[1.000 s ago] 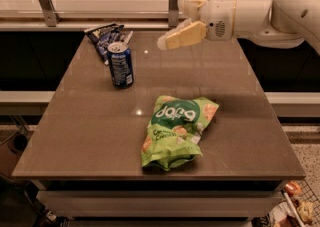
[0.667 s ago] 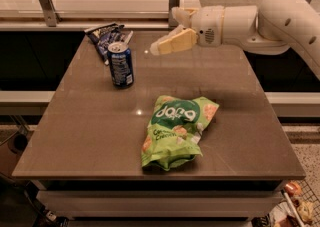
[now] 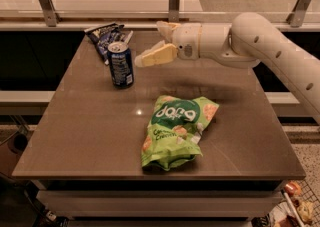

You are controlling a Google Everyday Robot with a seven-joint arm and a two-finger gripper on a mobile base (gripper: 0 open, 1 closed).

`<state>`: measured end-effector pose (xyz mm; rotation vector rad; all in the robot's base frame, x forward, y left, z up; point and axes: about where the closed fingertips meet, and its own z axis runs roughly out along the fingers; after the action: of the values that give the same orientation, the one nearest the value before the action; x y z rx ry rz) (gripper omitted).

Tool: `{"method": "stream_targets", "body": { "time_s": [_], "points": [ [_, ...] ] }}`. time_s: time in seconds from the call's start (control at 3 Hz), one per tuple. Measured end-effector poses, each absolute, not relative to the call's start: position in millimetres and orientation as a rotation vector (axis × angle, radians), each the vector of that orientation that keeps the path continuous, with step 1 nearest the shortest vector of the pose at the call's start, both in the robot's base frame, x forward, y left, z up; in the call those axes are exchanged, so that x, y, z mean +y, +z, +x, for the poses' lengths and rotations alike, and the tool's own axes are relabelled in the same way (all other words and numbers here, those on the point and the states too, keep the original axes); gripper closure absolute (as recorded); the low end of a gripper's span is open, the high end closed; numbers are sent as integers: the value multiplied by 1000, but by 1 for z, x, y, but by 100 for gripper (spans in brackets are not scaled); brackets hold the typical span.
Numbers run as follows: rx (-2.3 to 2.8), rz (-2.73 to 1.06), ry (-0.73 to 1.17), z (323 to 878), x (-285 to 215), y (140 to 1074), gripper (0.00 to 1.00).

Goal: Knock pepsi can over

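The pepsi can [image 3: 120,64] is a small dark blue can with a silver top. It stands upright on the back left part of the brown table [image 3: 90,136]. My gripper [image 3: 148,43] hovers just to the right of the can's top, a small gap away and not touching it. Its cream fingers [image 3: 156,56] are spread open and hold nothing. The white arm [image 3: 260,46] reaches in from the right.
A flat dark blue snack bag [image 3: 106,35] lies behind the can near the table's back edge. A large green chip bag [image 3: 176,130] lies front of centre. A counter with metal posts [image 3: 174,1] runs along behind the table.
My gripper has moved left and a little lower, from the table's back right toward the can. The can and both bags have not moved.
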<state>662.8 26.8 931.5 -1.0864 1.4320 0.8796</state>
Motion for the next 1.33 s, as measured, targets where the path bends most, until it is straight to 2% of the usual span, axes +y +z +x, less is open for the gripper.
{"method": "stream_targets", "body": {
  "time_s": [1.33],
  "points": [
    [1353, -1116, 966, 641, 103, 901, 0]
  ]
}}
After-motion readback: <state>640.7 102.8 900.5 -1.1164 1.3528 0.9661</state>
